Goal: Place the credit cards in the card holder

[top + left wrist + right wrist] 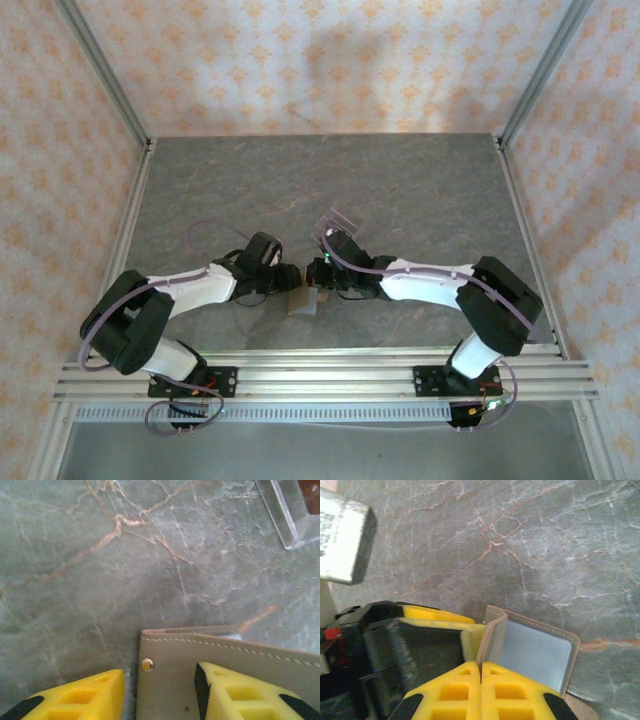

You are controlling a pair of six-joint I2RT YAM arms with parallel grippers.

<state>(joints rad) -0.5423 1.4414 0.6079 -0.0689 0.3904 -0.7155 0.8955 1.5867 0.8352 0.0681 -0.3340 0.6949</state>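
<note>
The card holder (170,680), a flat tan-brown pouch with white stitching and a small round snap (146,664), is held up off the table between the two arms (303,302). My left gripper (160,672) is open and astride the pouch's snap edge. One yellow finger (235,695) is over the leather, the other (85,697) off its side. My right gripper (481,666) is shut on the raised flap (492,635) of the card holder, and a pale grey-blue lining (535,652) shows inside. A dark reddish-brown credit card (312,495) stands in a clear plastic stand (282,515).
The clear stand (340,220) sits just behind the right gripper (318,285) on the grey marbled table (420,190). Metal frame rails (320,365) run along the near edge and both sides. A blurred pale block (345,540) hangs at the right wrist view's upper left.
</note>
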